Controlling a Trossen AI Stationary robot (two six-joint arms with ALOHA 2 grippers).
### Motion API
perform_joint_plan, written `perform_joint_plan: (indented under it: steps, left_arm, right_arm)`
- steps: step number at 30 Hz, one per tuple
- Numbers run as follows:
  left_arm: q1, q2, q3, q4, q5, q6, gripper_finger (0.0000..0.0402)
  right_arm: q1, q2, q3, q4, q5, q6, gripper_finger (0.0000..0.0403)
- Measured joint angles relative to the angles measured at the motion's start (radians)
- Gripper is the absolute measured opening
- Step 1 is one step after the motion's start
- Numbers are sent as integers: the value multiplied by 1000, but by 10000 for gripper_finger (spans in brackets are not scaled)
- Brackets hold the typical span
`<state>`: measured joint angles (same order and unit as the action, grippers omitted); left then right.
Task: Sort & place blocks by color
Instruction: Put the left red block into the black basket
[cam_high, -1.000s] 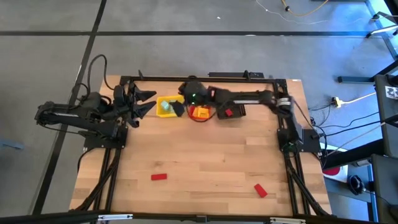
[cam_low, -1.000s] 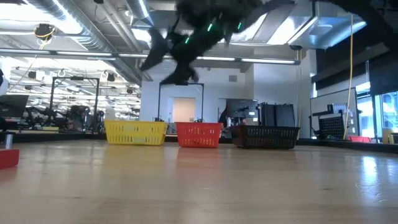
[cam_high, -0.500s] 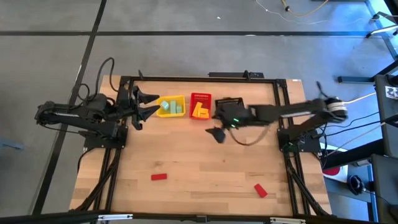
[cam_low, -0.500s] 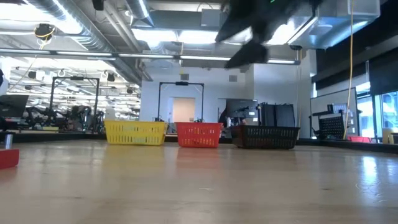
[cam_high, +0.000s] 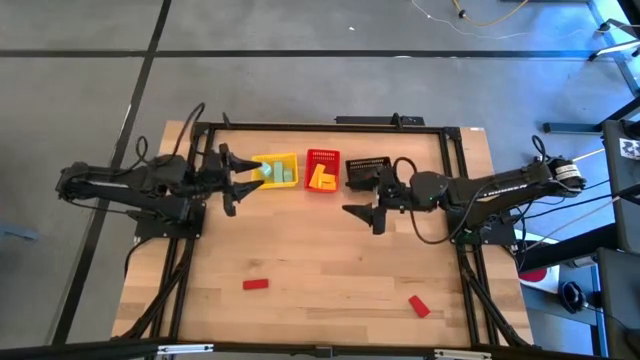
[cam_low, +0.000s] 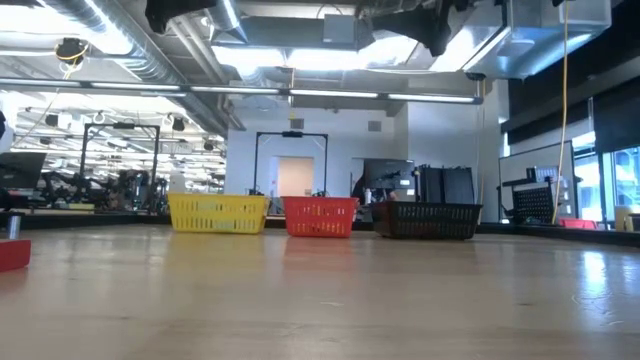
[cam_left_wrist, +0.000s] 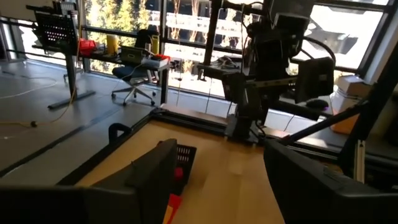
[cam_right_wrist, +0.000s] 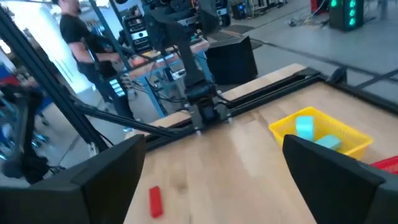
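Two red blocks (cam_high: 256, 284) (cam_high: 419, 306) lie flat on the table toward its near edge; one red block (cam_right_wrist: 155, 202) shows in the right wrist view. At the far edge stand a yellow basket (cam_high: 277, 170) holding teal blocks (cam_right_wrist: 305, 127), a red basket (cam_high: 322, 172) holding yellow blocks (cam_high: 321, 180), and a black basket (cam_left_wrist: 184, 157) with a red block (cam_left_wrist: 179, 173) in it. My left gripper (cam_high: 242, 180) hangs open just left of the yellow basket. My right gripper (cam_high: 362, 215) hangs open in the air, just on the near side of the black basket. Both hold nothing.
A black frame (cam_high: 330, 125) runs along the table's far edge and down both sides past the arm bases. A person (cam_right_wrist: 74, 31) stands in the room beyond the table. The bare wooden tabletop (cam_high: 330, 260) stretches between the baskets and the near edge.
My right gripper has drawn back from above the yellow and red baskets, going toward the table's right edge and a little nearer, and stays open. The baskets and blocks have not moved.
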<state>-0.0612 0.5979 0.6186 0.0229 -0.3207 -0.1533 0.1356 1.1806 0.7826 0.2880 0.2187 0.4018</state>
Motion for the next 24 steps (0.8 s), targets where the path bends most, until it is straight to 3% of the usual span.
perform_joint_plan:
  steps: [8,10,14,19,24]
  left_arm:
    - [0,62,0,2,1,1,232]
    - [0,77,0,6,14,-71,232]
    - [-17,121,12,-56,188,-289,232]
    - [-151,259,102,-406,298,-501,232]
    - [-376,453,187,-565,311,-603,232]
  right_arm:
    - [0,3,0,-7,-6,-68,381]
    - [0,3,0,-9,-7,-70,381]
    - [0,3,0,-15,-9,-70,381]
    - [0,3,0,-31,-9,-71,381]
    - [-3,3,0,-65,-3,-101,381]
